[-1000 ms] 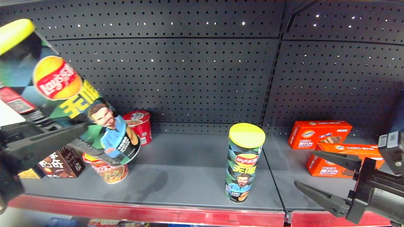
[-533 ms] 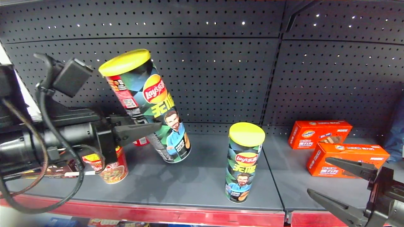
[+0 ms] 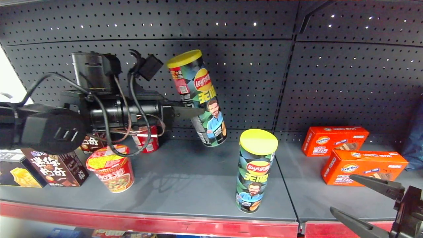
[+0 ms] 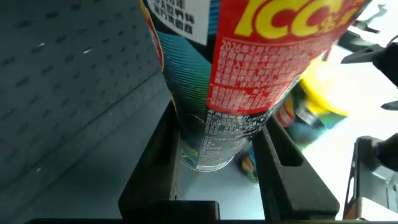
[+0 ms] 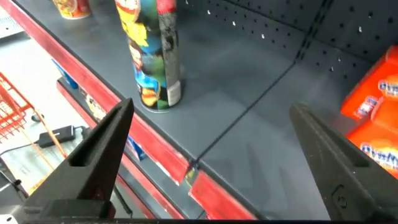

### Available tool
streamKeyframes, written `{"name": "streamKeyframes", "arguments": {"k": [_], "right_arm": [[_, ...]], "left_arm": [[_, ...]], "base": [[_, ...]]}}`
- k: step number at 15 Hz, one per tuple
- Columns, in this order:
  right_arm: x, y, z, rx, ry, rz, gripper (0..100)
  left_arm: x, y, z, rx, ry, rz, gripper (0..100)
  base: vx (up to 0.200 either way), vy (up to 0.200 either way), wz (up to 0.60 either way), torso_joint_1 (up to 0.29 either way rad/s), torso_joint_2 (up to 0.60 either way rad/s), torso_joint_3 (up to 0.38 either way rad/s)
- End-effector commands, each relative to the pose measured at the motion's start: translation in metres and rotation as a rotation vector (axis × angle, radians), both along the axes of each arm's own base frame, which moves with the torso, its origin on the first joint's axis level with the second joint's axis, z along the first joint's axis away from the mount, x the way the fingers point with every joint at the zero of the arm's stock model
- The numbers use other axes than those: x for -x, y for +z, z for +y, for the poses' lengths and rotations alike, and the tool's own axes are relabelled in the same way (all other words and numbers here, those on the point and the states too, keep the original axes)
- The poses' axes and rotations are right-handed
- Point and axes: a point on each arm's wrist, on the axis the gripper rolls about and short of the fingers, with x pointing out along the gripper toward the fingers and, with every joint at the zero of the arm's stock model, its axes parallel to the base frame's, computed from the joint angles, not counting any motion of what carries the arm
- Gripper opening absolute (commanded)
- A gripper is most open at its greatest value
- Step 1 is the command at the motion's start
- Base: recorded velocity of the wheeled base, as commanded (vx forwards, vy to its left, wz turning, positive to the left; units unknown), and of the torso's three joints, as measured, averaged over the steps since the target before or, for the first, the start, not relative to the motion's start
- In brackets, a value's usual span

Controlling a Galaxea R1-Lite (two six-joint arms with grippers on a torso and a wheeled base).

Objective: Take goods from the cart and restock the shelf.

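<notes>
My left fingers [image 3: 195,111] clamp a tilted chip can [image 3: 198,96] above the shelf [image 3: 185,185], at 11 o'clock from the standing chip can [image 3: 256,168]; my right fingers [image 3: 363,180], wide apart and empty, sit at its 4 o'clock.

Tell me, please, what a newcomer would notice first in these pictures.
The eye goes first to the yellow-lidded chips can, held tilted in the left hand over the back of the shelf. A second matching can stands upright near the front edge, and two orange boxes lie to its right.
</notes>
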Motion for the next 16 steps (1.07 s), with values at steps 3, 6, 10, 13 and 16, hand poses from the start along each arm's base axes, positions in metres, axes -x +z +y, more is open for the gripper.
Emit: {"name": "streamKeyframes", "arguments": {"k": [3, 6, 10, 13, 16], "right_arm": [[0.002, -0.001, -0.002, -0.001, -0.010, -0.006, 100], [0.003, -0.001, -0.002, -0.001, -0.008, -0.006, 100], [0.004, -0.004, -0.003, 0.002, -0.002, 0.004, 100], [0.006, -0.004, -0.003, 0.001, -0.001, 0.000, 100], [0.011, -0.009, -0.006, 0.003, -0.001, 0.007, 100]], "left_arm": [[-0.033, -0.038, -0.020, -0.027, -0.038, 0.075, 0], [-0.037, -0.044, -0.022, -0.045, -0.045, 0.104, 0], [-0.043, -0.064, -0.024, -0.146, -0.079, 0.091, 0], [-0.052, -0.066, -0.031, -0.180, -0.101, 0.074, 0], [-0.060, -0.058, -0.044, -0.212, -0.139, 0.049, 0]], "base": [[0.000, 0.000, 0.00, 0.000, 0.00, 0.000], [0.000, 0.000, 0.00, 0.000, 0.00, 0.000], [0.000, 0.000, 0.00, 0.000, 0.00, 0.000], [0.000, 0.000, 0.00, 0.000, 0.00, 0.000], [0.000, 0.000, 0.00, 0.000, 0.00, 0.000]]}}
